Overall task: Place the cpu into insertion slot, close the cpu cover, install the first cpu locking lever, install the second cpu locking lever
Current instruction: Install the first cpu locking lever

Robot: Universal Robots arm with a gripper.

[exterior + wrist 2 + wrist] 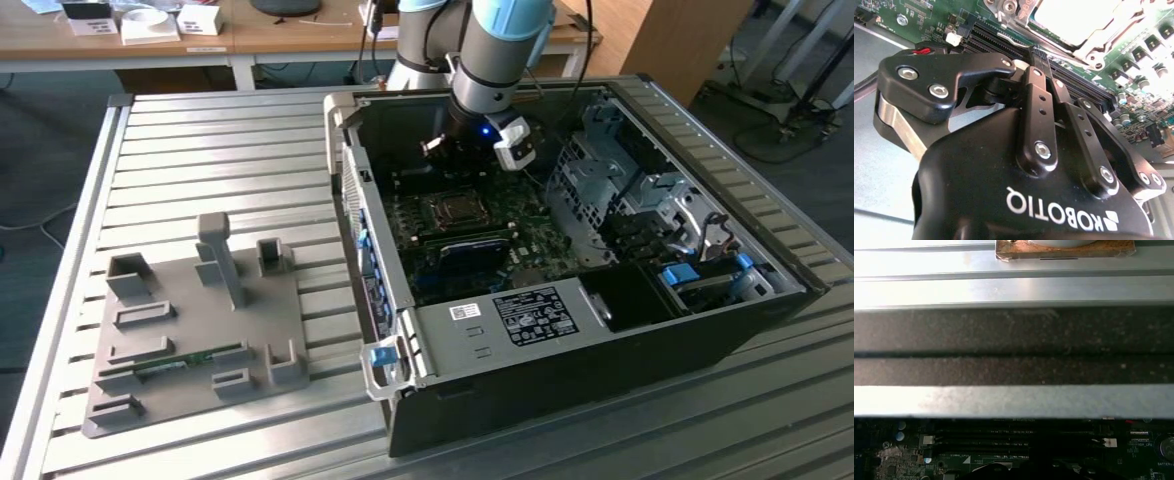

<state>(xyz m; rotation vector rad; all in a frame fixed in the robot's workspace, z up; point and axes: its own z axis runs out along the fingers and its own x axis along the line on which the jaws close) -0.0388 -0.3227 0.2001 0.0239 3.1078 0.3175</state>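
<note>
1. Gripper [1031, 56] drawn closed, nothing seen in it. It hangs low inside the PC case [561, 335] on the desk [200, 150], near the socket, prob. kept narrow for small latch parts.
2. Cpu [1069, 17]: flat, pale silver square, seated in the socket on the motherboard [924, 17].
3. Cpu cover [1104, 37]: bright metal frame, apparently down around the cpu.

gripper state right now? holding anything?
Gripper: closed, holding nothing; it hangs over the motherboard.
</note>
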